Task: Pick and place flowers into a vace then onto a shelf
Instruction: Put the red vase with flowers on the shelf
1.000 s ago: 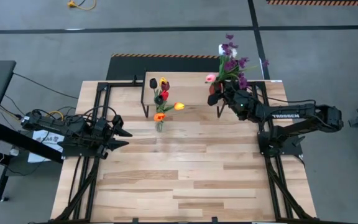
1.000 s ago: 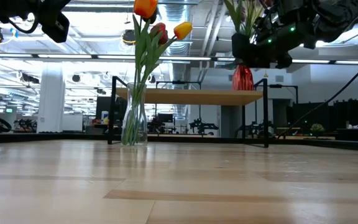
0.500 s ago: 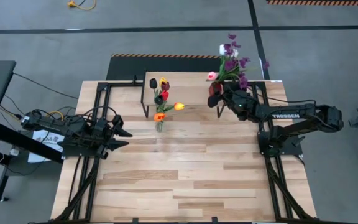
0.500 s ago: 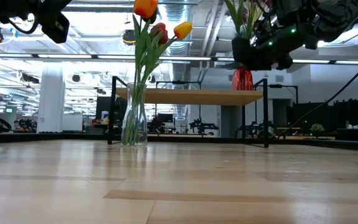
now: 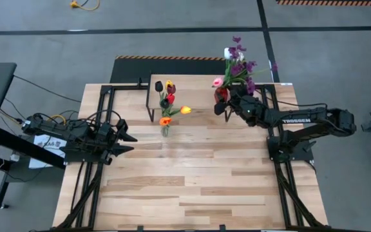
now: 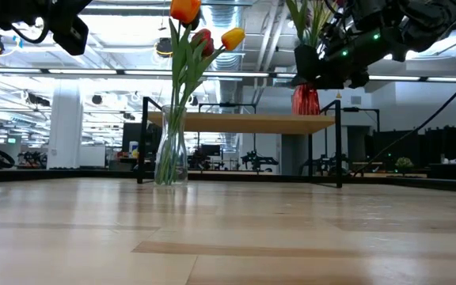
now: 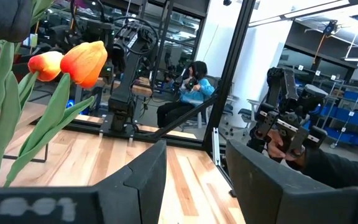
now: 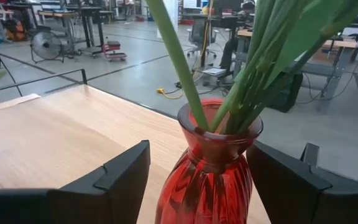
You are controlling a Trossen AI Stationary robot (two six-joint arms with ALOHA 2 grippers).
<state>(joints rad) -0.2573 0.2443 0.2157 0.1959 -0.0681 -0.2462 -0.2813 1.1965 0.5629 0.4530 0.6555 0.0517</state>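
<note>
A red glass vase [image 8: 207, 168] stands by its base on the right end of the shelf [image 5: 192, 84], holding purple, pink and white flowers [image 5: 238, 64] on green stems [image 8: 247, 62]. My right gripper [image 8: 197, 152] is open at the vase, one finger on each side of its body, coming level from the table's right. A clear glass vase [image 6: 170, 154] of red, yellow, orange and dark tulips [image 5: 167, 96] stands on the tabletop in front of the shelf's left legs. My left gripper [image 5: 129, 136] waits open at the table's left edge, with nothing between its fingers. My right gripper has its fingers around the red vase's ribbed body [image 8: 166, 186] below the neck. A gap shows beside one finger [image 8: 126, 174]. The other finger [image 8: 278, 180] overlaps the vase's outline, and I cannot tell whether it touches. The vase stands upright on the shelf.
Black frame rails [image 5: 85, 174] run along the table's left and right sides. The near half of the tabletop [image 5: 192, 187] holds no objects. A seated person [image 7: 191, 93] shows in the room beyond the table.
My right gripper has opened at the red vase and tipped slightly, staying in place. The vase stays on the shelf, and its flower heads have swung a little toward the table's left.
</note>
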